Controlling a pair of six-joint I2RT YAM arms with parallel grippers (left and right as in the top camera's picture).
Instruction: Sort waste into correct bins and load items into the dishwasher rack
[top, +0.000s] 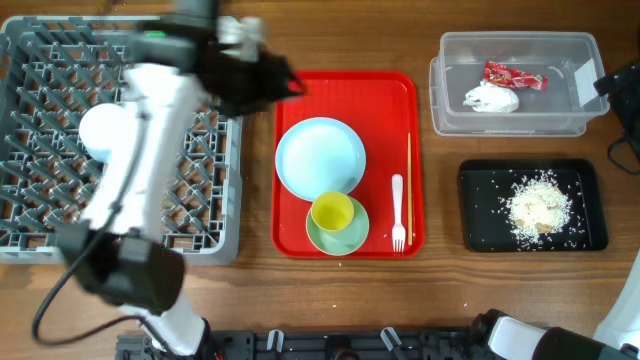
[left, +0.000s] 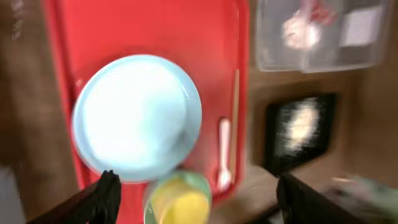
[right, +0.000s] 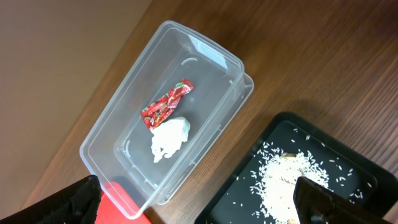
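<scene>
The pale blue plate (left: 134, 118), centre frame, looked rigid, smooth and slippery; its rim seemed the safest hold. The left hand (left: 198, 183) was moving fast, fingers spread, empty.

Red tray (top: 340, 95): flat, rectangular, rounded corners, low raised rim, glossy. Lies flat on bench (top: 450, 300), about mid-width, long side running away from near edge. Bench: brown wood, grain running left-right in overhead view. Left wrist view: tray (left: 155, 31) blurred, rim visible along left side. Right wrist view: only one red corner (right: 121, 205) at bottom edge; plain tan surface (right: 62, 50) beyond bench edge, kind unclear.
</scene>
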